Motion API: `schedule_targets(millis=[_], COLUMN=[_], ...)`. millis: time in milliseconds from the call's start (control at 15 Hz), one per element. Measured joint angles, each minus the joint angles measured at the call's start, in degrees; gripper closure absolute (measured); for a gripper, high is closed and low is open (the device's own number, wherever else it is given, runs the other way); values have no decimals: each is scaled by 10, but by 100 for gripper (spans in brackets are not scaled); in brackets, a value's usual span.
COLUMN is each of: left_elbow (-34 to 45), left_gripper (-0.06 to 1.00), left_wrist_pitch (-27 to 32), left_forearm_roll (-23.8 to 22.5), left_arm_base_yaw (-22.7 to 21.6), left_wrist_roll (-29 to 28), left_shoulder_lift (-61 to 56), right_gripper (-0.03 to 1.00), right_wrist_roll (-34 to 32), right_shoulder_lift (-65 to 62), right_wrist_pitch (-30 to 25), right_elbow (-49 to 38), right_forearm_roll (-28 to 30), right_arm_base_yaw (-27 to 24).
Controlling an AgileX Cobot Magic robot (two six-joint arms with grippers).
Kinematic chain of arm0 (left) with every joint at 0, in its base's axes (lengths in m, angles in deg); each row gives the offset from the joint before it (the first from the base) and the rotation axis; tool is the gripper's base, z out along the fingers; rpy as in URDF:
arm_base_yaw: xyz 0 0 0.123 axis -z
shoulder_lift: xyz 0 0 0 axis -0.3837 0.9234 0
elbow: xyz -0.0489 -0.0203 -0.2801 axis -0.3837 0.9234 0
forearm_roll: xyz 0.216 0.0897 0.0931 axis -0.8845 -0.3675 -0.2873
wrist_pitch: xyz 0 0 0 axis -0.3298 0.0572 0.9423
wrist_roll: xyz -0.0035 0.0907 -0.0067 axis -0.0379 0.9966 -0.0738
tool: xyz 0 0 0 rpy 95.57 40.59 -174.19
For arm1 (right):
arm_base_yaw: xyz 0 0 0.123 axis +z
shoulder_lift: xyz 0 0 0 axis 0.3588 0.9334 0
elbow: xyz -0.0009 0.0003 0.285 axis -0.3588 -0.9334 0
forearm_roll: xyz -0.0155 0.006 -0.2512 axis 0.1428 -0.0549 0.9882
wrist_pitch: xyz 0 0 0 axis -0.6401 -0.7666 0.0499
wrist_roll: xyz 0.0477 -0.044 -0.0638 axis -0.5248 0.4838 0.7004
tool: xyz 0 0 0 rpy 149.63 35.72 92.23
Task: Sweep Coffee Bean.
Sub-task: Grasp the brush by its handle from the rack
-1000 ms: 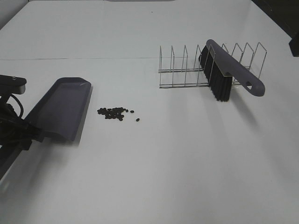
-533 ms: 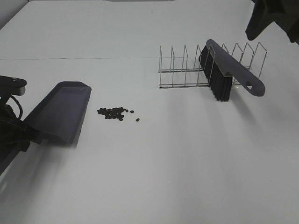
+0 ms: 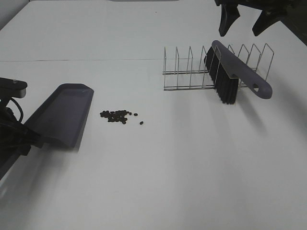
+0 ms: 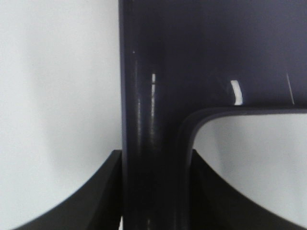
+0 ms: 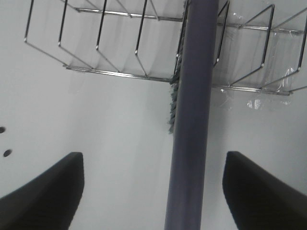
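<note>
The left tool [image 4: 156,191] is clamped on the dustpan [image 3: 62,112] handle. The coffee beans [image 3: 117,116] cluster on the worktop [image 3: 168,182] at the pan's 3 o'clock. The right tool [image 3: 244,19], spread apart, hangs at 12 o'clock of the racked brush [image 3: 240,71].

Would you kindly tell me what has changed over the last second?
The right hand came into view from the upper right and moved leftward, now open above the brush in the wire rack. The left hand still grips the dustpan; the coffee beans and brush have not moved.

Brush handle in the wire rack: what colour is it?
Muted greyish-purple plastic handle, above black bristles; clearest in the exterior high view.
</note>
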Motion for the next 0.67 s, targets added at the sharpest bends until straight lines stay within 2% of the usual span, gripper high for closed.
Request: schedule_targets(millis=[267, 667], left_elbow=[0, 0], left_gripper=[61, 61], left_wrist_pitch=[2, 14], left_forearm_roll=[0, -4], left_arm_base_yaw=[0, 0], left_wrist_roll=[0, 0], left_shoulder_lift=[0, 0], right_gripper=[23, 29], right_wrist_roll=[0, -6], right_shoulder_lift=[70, 128], right_wrist_pitch=[0, 8], right_elbow=[52, 59], right_forearm_roll=[18, 49], right_arm_base_yaw=[0, 0])
